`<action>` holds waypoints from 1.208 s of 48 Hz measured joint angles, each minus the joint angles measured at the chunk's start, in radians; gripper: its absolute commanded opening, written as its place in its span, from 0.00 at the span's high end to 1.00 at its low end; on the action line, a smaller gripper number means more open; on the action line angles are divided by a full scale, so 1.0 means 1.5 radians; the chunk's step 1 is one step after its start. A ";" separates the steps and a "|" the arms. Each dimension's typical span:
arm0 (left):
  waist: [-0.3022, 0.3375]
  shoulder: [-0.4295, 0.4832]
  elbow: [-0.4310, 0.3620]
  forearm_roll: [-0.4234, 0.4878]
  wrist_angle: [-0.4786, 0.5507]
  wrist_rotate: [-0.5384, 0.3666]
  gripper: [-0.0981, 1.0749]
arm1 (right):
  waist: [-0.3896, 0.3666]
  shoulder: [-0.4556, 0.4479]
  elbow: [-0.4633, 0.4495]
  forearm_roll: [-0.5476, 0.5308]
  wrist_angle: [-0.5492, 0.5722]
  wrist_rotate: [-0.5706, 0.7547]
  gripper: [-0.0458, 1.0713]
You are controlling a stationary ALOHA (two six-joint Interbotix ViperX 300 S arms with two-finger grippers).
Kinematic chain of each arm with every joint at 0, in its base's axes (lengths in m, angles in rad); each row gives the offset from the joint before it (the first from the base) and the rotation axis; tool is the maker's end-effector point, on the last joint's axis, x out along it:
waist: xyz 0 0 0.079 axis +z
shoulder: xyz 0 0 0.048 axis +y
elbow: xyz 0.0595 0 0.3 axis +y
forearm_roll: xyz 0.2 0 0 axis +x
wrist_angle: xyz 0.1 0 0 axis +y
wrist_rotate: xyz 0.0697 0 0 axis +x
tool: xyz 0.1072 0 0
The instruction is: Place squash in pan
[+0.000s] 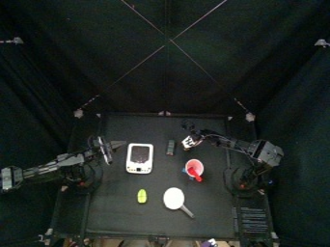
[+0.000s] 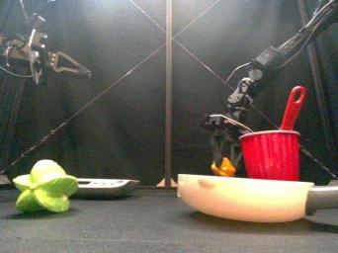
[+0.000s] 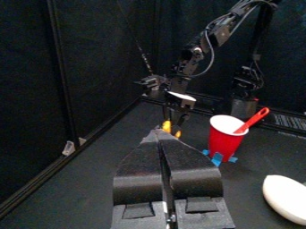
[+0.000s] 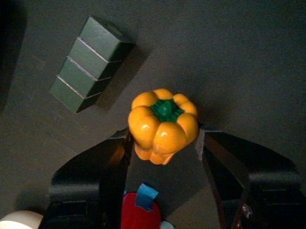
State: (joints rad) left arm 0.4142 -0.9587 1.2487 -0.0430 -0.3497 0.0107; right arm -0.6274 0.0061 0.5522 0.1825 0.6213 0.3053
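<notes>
The squash [image 4: 164,123] is orange with a green stem and sits between the jaws of my right gripper [image 4: 164,148], which press on both its sides close above the table. It shows low behind the pan in the front view [image 2: 224,167]. My right gripper [image 1: 194,144] is at the table's back middle. The white pan [image 1: 176,198] lies at the front, handle toward the front right, large in the front view [image 2: 244,196]. My left gripper [image 3: 165,152] is shut and empty, held high at the left [image 2: 46,59].
A red cup [image 1: 195,171] with a red spoon [image 2: 291,104] stands between the right gripper and the pan. A white tray [image 1: 139,157] lies left of centre. A yellow-green piece [image 1: 141,196] lies left of the pan. A dark grey block [image 4: 93,63] lies beside the squash.
</notes>
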 measured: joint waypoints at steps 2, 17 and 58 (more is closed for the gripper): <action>0.000 0.000 0.000 -0.001 0.001 0.000 0.91 | 0.000 0.000 0.001 0.001 0.000 0.000 0.26; 0.006 0.000 0.000 -0.001 0.000 0.001 0.91 | 0.042 -0.029 -0.020 0.002 0.002 -0.002 0.26; 0.017 0.000 0.002 -0.001 -0.002 0.001 0.91 | 0.367 0.007 -0.119 -0.011 0.038 -0.006 0.27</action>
State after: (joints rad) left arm 0.4403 -0.9587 1.2517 -0.0445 -0.3528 0.0123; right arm -0.0767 0.0169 0.3743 0.1657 0.6780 0.2961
